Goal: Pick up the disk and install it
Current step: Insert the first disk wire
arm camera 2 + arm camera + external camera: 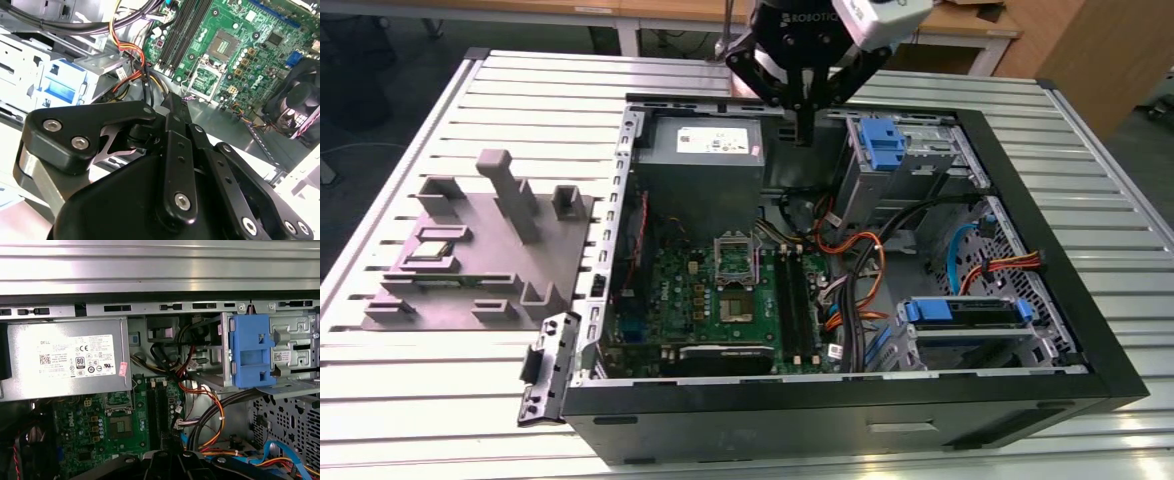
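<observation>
The disk (963, 312), grey inside a blue carrier bracket, lies flat in a drive bay at the exterior view's right, near the front of the open computer case (854, 395). My gripper (803, 136) hangs over the far middle of the case, between the power supply and the upper drive cage. It is well away from the disk. Its black fingers (170, 107) are shut with nothing between them. The gripper's body (170, 462) shows at the bottom edge of the first wrist view.
An upright blue latch (881, 140) (252, 352) stands on a grey metal cage beside the gripper. The power supply (704, 145) (65, 357), motherboard (720, 290), fan (300, 107) and orange and black cables (854, 260) crowd the case. A grey fixture plate (480, 250) lies on the slatted table.
</observation>
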{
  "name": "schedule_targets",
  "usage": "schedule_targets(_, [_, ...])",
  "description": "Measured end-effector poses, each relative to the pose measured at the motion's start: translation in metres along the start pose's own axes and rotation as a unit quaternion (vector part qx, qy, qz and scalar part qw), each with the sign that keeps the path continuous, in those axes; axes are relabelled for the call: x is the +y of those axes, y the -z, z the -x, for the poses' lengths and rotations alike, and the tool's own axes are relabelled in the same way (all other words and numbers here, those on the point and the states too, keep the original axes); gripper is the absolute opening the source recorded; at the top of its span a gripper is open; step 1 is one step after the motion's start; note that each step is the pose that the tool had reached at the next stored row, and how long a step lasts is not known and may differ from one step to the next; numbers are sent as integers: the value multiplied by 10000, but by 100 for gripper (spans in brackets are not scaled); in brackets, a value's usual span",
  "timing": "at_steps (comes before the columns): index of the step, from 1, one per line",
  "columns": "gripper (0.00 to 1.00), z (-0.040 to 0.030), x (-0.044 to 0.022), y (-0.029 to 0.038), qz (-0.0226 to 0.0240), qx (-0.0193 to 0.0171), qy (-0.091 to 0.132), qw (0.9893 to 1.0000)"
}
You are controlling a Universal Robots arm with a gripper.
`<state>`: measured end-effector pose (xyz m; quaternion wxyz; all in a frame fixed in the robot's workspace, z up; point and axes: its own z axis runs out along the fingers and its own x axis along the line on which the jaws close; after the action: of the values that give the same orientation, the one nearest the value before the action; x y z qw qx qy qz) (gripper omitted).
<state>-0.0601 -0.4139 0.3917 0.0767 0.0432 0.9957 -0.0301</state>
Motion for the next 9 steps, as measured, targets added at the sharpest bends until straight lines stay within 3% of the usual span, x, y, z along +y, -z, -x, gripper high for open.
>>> schedule_targets(9, [10, 16, -102, -8, -14, -1, 1, 10000])
